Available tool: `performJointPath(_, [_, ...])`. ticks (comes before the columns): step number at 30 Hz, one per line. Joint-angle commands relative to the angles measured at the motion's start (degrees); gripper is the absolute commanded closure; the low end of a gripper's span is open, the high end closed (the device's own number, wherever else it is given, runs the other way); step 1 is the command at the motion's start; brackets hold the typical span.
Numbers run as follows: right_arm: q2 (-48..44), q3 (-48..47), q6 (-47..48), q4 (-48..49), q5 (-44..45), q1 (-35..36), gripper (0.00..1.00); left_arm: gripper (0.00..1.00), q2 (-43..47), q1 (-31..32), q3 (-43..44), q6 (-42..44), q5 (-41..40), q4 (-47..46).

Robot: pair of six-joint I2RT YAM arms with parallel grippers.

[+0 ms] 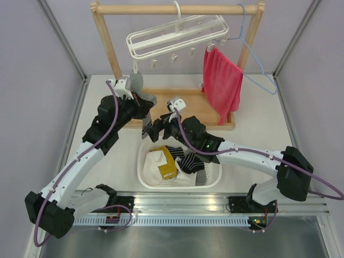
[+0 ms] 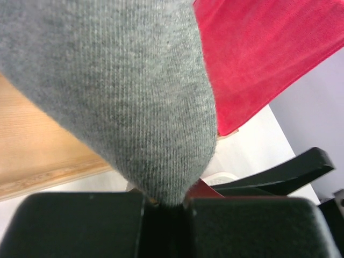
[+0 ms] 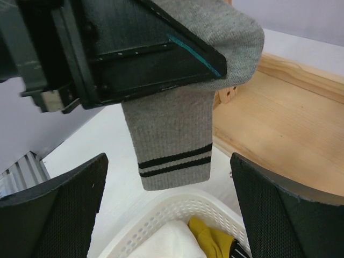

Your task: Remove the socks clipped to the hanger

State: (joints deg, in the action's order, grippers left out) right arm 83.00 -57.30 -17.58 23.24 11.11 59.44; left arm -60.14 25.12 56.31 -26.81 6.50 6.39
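Pale lilac-grey walls (image 1: 32,54) close in the work area on the left, right and back. They meet at slim metal corner posts (image 1: 60,37) that slant up out of the overhead view. The table (image 1: 263,115) has a plain white top, evenly lit with only soft shadows. Toward its back stands a wooden rack (image 1: 177,9) with two light-wood uprights, a round rail across the top and a flat base board (image 1: 192,105) with a raised lip. A ribbed aluminium rail (image 1: 183,201) runs along the near edge. Below it lies a dull grey surface (image 1: 177,242), possibly the floor, though the view is too tight to tell.
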Motion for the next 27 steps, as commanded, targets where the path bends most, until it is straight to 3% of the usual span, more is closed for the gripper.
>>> performJointPath(1, [2.95,-2.64,1.67,3.03,3.72,0.68,0.02,0.98,1.87,0.45,0.29,-2.90,2.72,-0.86])
performJointPath(13, [9.37,-1.85,3.61,13.31,5.94,2.08,0.04,0.98,2.04,0.54,0.02,-5.27,6.77,-1.73])
performJointPath(16, [9.81,-1.94,3.79,13.84,6.11,2.17,0.15,0.98,2.48,0.54,0.02,-5.18,6.86,-1.82])
performJointPath(17, [9.90,-1.85,3.79,13.93,6.11,2.17,0.27,0.98,2.48,0.45,0.02,-5.18,6.68,-1.74])
performJointPath(22, [9.72,-1.15,3.61,14.64,6.90,2.43,0.53,0.98,2.22,0.45,-0.15,-5.36,6.68,-1.82])
performJointPath(27, [9.81,-1.15,3.35,14.11,7.43,2.52,0.59,0.98,2.31,0.45,-0.24,-5.36,6.42,-1.82])
